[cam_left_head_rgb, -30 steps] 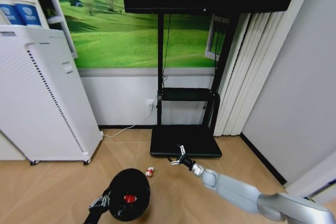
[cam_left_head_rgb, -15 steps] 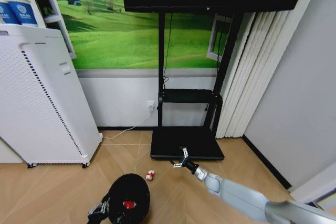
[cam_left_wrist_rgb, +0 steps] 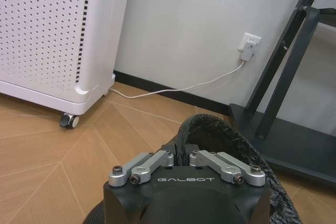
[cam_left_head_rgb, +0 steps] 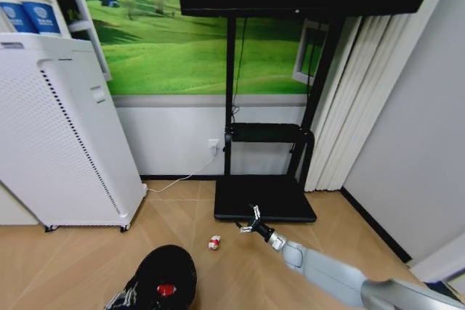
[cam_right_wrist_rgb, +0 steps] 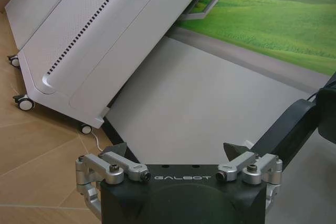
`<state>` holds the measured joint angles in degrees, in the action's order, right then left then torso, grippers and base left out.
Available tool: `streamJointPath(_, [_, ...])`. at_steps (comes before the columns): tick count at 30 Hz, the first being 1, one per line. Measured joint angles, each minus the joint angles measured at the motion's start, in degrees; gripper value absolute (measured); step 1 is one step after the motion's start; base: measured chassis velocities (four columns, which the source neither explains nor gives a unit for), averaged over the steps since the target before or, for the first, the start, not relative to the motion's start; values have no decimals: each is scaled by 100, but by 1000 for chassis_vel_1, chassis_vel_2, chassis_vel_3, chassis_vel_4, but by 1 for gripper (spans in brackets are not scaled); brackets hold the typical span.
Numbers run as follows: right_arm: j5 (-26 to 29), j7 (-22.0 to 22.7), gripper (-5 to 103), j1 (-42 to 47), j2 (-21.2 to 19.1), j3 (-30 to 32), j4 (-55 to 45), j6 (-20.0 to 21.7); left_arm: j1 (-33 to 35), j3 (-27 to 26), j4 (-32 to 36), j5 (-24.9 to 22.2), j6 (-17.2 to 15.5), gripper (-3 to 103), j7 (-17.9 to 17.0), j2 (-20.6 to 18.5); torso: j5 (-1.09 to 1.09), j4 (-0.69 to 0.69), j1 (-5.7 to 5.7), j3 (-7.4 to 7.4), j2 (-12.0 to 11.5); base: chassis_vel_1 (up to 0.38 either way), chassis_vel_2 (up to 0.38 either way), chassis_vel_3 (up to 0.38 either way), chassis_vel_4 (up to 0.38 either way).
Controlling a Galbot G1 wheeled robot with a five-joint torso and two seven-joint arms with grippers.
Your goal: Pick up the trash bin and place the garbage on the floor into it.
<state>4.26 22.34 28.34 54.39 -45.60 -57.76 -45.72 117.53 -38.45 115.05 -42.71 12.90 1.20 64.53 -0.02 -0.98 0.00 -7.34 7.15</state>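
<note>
Black cylindrical trash bin (cam_left_head_rgb: 166, 279), lower left, clamped at its rim by the left end effector (cam_left_wrist_rgb: 181, 157), holds one red lump (cam_left_head_rgb: 166, 290). Red-and-white wrapper (cam_left_head_rgb: 213, 242) remains on the floor, centre frame; right end effector (cam_left_head_rgb: 251, 221), fingers apart, hovers near it.

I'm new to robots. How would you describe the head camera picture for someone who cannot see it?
Seen from above, the robot's left gripper holds a black trash bin by its rim over a wooden floor, a red lump inside it. Its right gripper reaches out open, near a red-and-white wrapper on the floor. A white perforated appliance and a TV stand line the wall.
</note>
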Motion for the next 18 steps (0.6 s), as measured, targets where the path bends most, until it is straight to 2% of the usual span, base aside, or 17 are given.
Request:
streamJointPath(7, [-49,50,100,21,51,-179,216,1,19,-113,-24,-61,7,7,14,-13,2,-5,0,-1,0,4,-2,-5,-3])
streamJointPath(13, [-61,-12,100,-43,85,-430,388,1,56,-141,-29,-86,12,7,17,21,1,-3,0,-1,0,0,0,0,0])
streamJointPath(18, [92,-168,100,-186,298,-832,761,1,117,-186,-23,-101,16,7,17,70,2,-2,0,-1,0,0,0,0,0])
